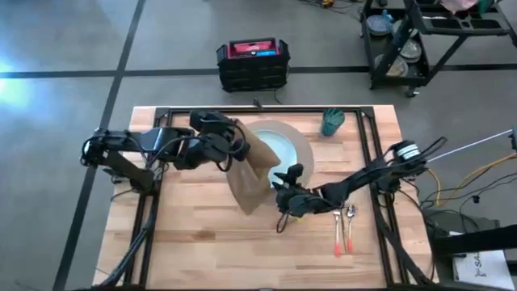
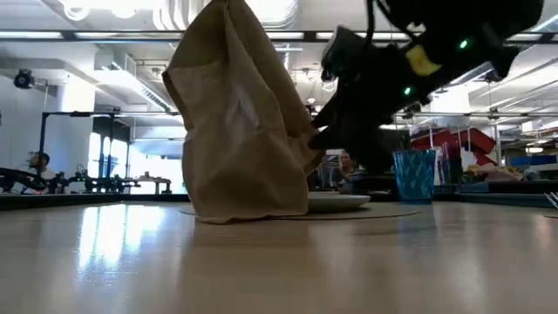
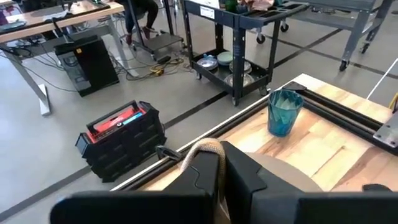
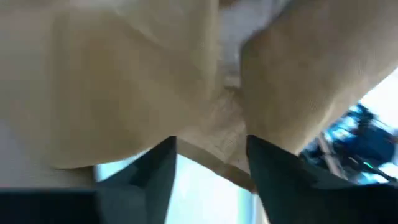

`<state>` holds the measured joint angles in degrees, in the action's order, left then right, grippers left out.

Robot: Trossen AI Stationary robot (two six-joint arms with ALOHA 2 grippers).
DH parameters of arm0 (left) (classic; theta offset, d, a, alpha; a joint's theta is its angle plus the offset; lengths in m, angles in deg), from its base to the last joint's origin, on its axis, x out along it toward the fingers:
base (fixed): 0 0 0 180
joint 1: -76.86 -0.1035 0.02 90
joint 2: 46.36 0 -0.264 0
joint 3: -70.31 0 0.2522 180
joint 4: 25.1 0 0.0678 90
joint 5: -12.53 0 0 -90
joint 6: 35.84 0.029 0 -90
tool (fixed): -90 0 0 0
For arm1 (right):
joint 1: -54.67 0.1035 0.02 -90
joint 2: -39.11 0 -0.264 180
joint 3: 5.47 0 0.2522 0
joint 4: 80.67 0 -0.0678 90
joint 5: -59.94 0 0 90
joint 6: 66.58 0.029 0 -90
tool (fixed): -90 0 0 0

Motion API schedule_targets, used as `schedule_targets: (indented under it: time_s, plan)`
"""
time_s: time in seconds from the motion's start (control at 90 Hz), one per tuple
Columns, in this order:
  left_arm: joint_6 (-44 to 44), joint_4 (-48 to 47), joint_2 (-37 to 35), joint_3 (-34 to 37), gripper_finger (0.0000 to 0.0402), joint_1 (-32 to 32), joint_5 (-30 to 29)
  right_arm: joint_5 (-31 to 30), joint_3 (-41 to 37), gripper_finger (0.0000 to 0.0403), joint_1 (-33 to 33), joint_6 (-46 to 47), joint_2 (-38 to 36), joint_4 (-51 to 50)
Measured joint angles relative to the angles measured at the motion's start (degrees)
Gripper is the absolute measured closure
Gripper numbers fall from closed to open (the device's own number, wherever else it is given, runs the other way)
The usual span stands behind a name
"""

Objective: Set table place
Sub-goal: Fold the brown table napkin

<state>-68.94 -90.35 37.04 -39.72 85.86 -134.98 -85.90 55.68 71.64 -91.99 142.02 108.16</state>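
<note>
Overhead, napkin (image 1: 250,174) draping plate (image 1: 283,150), cup (image 1: 332,121) beyond

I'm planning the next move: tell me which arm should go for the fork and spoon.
Right. The right gripper sits just beside the fork and spoon, while the left gripper is farther off, shut on the lifted napkin.

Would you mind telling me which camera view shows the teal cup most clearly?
The left wrist view: the teal cup stands upright and unobstructed on the table. The high view shows it from above near the far edge; the low view shows it partly behind the right arm. The right wrist view shows mostly napkin.
</note>
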Motion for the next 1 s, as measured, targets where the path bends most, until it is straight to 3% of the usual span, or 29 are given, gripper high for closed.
schedule_targets:
  time_s: [0.167, 0.367, 0.622, 0.756, 0.889, 1.0]
  plan:
    - [1.1, 0.0, 0.0, 0.0, 0.0402, 0.0, 0.0, -6.8, 0.0, 0.0171, -1.6, -4.2, 1.9, 4.6]
    - [1.9, 0.0, 0.0, 0.0, 0.0402, -0.1, 0.0, -4.2, 0.0, 0.0189, -4.4, -6.0, 1.9, 5.9]
    - [2.6, 0.0, 0.0, 0.0, 0.0402, -0.1, 0.0, -4.1, 0.1, 0.0221, -6.5, -13.2, 1.6, 16.3]
    - [2.6, -0.8, 0.0, 0.0, 0.0402, -0.1, 0.0, -4.2, 0.1, 0.0274, -6.7, -14.3, 0.8, 18.5]
    - [2.3, -3.7, 0.0, 0.0, 0.0402, -0.1, 0.1, -4.9, 0.1, 0.0377, -5.3, -15.0, -2.2, 15.1]
    - [0.0, -7.6, 0.0, 0.0, 0.0402, -0.1, 0.1, -6.9, 0.1, 0.0396, -3.3, -15.2, -6.6, 13.0]
